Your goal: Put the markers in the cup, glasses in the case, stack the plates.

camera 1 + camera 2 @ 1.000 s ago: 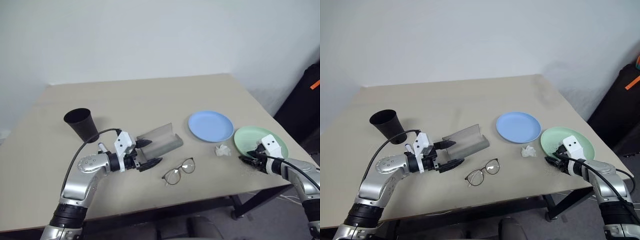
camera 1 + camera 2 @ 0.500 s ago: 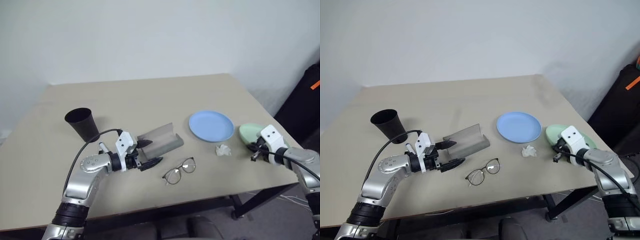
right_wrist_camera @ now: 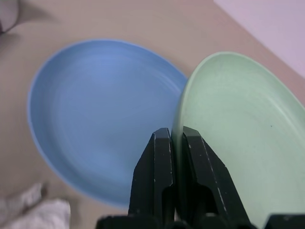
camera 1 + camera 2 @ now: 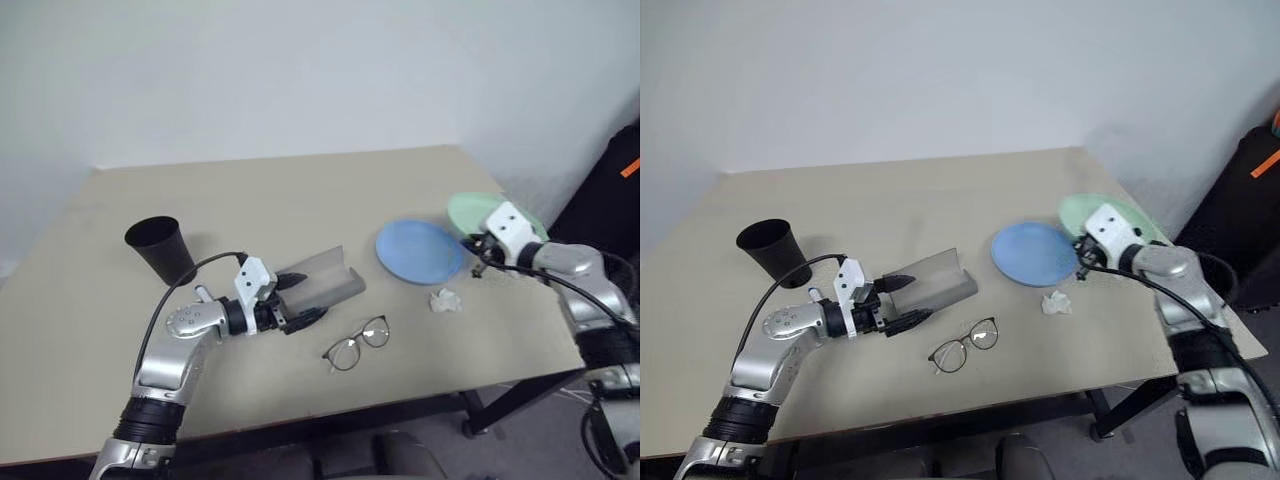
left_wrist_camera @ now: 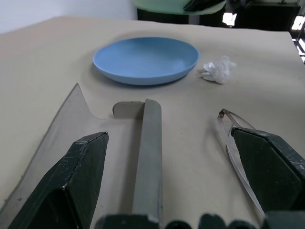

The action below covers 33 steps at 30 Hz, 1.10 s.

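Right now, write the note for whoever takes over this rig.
Right tool: shut on the green plate, pinching its rim, held off the table beside the blue plate.
Left tool: open, at the open case.
Glasses lie on the table in front of the case. Cup stands at the left; one marker shows by the left wrist.
Done: nothing finished.
Left: stack the plates, case the glasses, markers into the cup. A tissue lies near the blue plate.

A big tan table (image 4: 300, 190) stands against a plain white wall (image 4: 300, 70). Past the table's right edge sits something black with an orange stripe (image 4: 628, 168). Grey floor (image 4: 520, 440) shows below the table.
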Available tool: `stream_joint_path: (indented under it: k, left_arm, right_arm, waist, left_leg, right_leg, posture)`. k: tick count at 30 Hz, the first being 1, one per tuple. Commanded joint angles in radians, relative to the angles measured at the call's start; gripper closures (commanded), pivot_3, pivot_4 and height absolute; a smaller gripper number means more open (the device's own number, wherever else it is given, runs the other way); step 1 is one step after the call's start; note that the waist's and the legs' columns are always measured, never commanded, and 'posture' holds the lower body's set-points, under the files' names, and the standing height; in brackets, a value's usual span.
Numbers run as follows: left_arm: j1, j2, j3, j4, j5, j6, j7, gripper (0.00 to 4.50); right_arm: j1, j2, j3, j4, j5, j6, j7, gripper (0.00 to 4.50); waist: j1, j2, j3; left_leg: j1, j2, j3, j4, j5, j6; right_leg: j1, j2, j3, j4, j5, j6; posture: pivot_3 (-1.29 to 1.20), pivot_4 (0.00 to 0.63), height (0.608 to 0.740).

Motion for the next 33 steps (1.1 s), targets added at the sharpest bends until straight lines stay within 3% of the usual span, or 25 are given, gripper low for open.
stream_joint_path:
  k: [1, 8, 30, 33]
  left_arm:
    - [-0.026, -0.005, 0.008, -0.008, -0.005, -0.015, 0.001, 0.0]
    - [-0.018, -0.01, 0.013, -0.017, -0.006, -0.016, 0.012, 0.0]
    - [-0.012, -0.019, 0.007, -0.033, -0.005, -0.014, 0.034, 0.0]
    - [-0.012, -0.023, 0.005, -0.03, -0.001, -0.016, 0.035, 0.0]
  right_arm:
    - [-0.09, 0.034, 0.015, 0.122, -0.022, -0.093, 0.033, 4.49]
    - [-0.176, 0.093, 0.048, 0.298, -0.054, -0.197, 0.087, 4.49]
    - [-0.085, 0.15, 0.074, 0.169, -0.08, -0.171, 0.14, 4.49]
    - [-0.086, 0.157, 0.073, 0.16, -0.074, -0.163, 0.141, 3.73]
  waist:
    - [0.0, 0.0, 0.0]
    - [-0.001, 0.001, 0.0]
    - [-0.031, 0.001, 0.0]
    - [-0.034, 0.001, 0.0]
  left_leg:
    - [0.0, 0.0, 0.0, 0.0, 0.0, 0.0]
    - [0.0, -0.001, -0.001, 0.0, -0.002, 0.002]
    - [0.0, -0.001, -0.001, 0.0, -0.002, 0.003]
    - [0.0, -0.001, -0.001, 0.001, -0.002, 0.003]
  right_leg:
    - [0.0, 0.0, 0.0, 0.0, 0.0, 0.0]
    - [0.0, 0.0, 0.001, 0.0, 0.001, 0.002]
    - [0.0, 0.0, 0.002, 0.003, 0.002, 0.002]
    - [0.0, 0.0, 0.002, 0.003, 0.002, 0.002]
  posture:
    - [0.0, 0.0, 0.74]
    - [0.0, 0.0, 0.74]
    - [0.0, 0.0, 0.74]
    - [0.0, 0.0, 0.74]
